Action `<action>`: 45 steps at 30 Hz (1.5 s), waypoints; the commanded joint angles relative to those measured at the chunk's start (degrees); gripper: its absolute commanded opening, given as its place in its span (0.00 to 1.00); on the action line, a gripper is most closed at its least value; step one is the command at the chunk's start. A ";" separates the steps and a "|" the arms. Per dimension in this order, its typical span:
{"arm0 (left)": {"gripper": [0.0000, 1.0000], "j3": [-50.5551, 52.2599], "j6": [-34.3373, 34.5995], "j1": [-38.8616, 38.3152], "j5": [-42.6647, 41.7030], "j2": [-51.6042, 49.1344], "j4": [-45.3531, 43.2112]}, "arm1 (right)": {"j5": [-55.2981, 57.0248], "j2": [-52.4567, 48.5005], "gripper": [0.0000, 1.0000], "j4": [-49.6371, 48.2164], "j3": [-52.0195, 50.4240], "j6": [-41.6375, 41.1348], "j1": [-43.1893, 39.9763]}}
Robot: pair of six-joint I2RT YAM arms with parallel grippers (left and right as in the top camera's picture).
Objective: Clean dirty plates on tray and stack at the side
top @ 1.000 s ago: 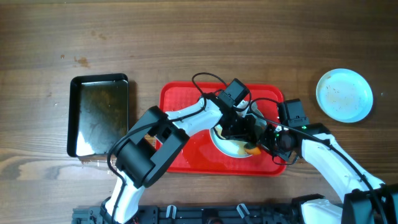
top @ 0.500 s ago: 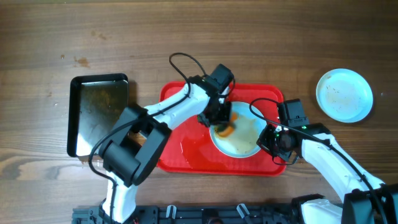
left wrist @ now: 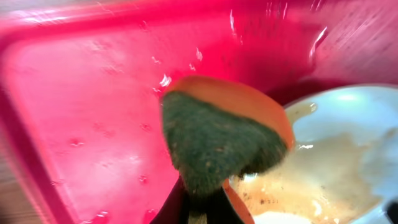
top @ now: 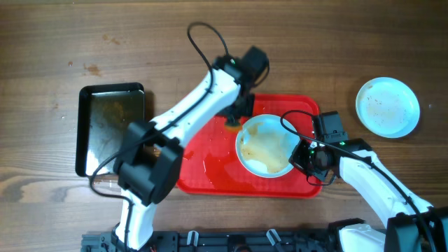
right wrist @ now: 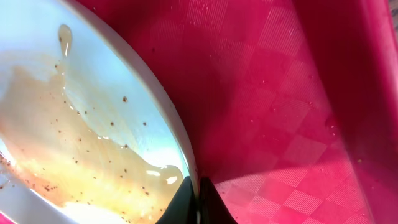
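plate (top: pixel 262 133), glossy, rim tight in right gripper (right wrist: pixel 199 202); coarse sponge (left wrist: pixel 221 143) tight in left gripper (left wrist: pixel 198 208)

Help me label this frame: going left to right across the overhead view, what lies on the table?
Black pan → red tray, with a dirty plate lying in it → second plate, off the tray.

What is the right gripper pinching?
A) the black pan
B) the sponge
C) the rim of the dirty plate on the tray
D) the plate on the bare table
C: the right gripper is closed on the edge of the smeared plate lying on the red tray.
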State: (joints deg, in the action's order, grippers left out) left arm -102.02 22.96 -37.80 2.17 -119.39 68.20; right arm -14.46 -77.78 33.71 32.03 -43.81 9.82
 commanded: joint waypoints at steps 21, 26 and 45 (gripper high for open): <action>0.04 14.78 -2.97 26.97 -6.73 8.81 -5.16 | 33.68 0.22 0.05 28.39 31.28 11.39 -0.28; 0.04 16.63 -3.30 27.47 -7.32 8.81 -5.86 | 35.50 0.22 0.05 30.32 37.16 13.70 -0.17; 0.04 16.63 -3.21 36.22 -5.60 8.81 -3.21 | 61.13 -4.00 0.05 39.54 45.48 8.76 22.58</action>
State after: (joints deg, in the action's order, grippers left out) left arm -85.54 18.96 -1.80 -4.12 -110.41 64.47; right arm 36.95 -80.84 73.08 76.25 -28.95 31.14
